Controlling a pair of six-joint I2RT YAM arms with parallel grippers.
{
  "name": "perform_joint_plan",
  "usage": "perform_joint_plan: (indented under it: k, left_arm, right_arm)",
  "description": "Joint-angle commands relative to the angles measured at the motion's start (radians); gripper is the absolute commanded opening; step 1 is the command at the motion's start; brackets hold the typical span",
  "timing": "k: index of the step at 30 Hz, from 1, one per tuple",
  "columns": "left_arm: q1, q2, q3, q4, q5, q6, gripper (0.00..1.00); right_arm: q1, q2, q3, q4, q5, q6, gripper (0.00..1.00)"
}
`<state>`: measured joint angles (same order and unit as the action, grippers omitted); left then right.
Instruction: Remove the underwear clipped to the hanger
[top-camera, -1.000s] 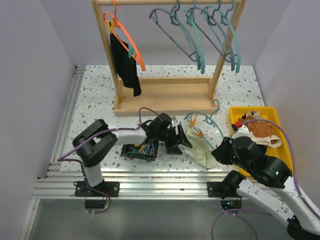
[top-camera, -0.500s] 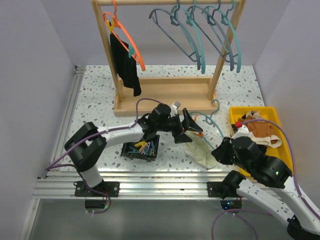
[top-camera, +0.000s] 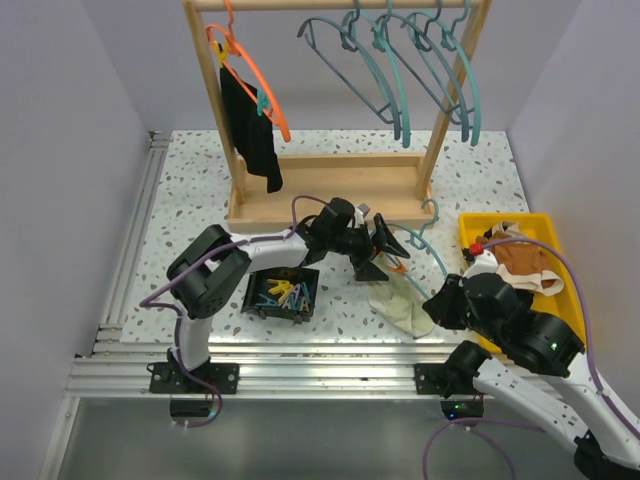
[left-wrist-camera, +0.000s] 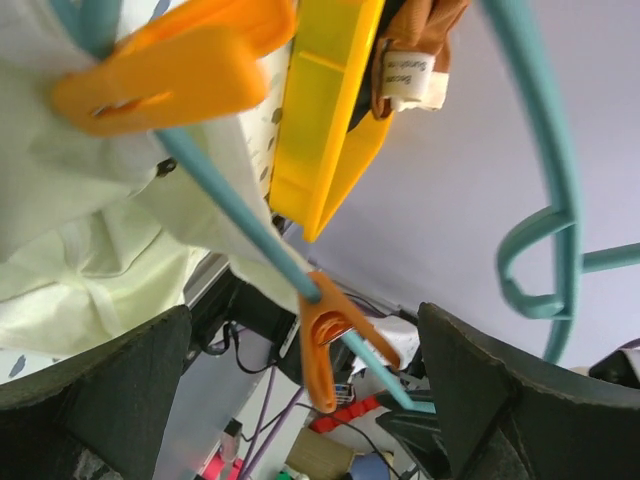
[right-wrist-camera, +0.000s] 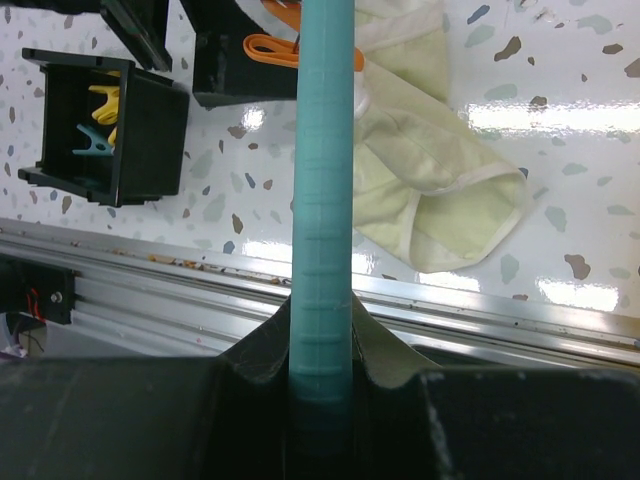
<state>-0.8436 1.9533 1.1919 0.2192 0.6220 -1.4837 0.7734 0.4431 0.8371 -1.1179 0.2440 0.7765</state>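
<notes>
Cream brief (top-camera: 403, 308) just ahead of left fingers (left-wrist-camera: 100, 400), apart; right fingers (right-wrist-camera: 385, 355) clamped on teal hanger (right-wrist-camera: 322, 200).

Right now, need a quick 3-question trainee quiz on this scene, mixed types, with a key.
1. True or false: the right gripper is shut on the teal hanger.
2. The black piece on the rack hangs from: A) the orange hanger; B) a grey hanger; C) the rack's bottom shelf.
3. In the left wrist view, what colour is the clip pinning the cream-white brief to the hanger?

Key: 1 true; 2 A; 3 orange.
</notes>
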Motion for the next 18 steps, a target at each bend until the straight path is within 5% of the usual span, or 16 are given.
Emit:
perform_joint_plan:
  k: [1, 5, 8, 18]
  left_arm:
    - [0.011, 0.013, 0.081, 0.003, 0.038, -0.009, 0.96]
    - [0.006, 0.021, 0.074, 0.038, 0.045, -0.027, 0.83]
    - [0.000, 0.015, 0.054, 0.081, 0.059, -0.039, 0.63]
    - [-0.011, -0.007, 0.008, 0.071, 0.105, 0.000, 0.53]
  right_arm:
    - [0.003, 0.008, 0.007, 0.036, 0.012, -0.013, 0.00]
    - [0.001, 0.012, 0.003, 0.041, 0.012, -0.014, 0.00]
    - [0.001, 0.017, 0.002, 0.046, 0.014, -0.016, 0.00]
    - [0.003, 0.019, -0.012, 0.061, 0.018, -0.008, 0.00]
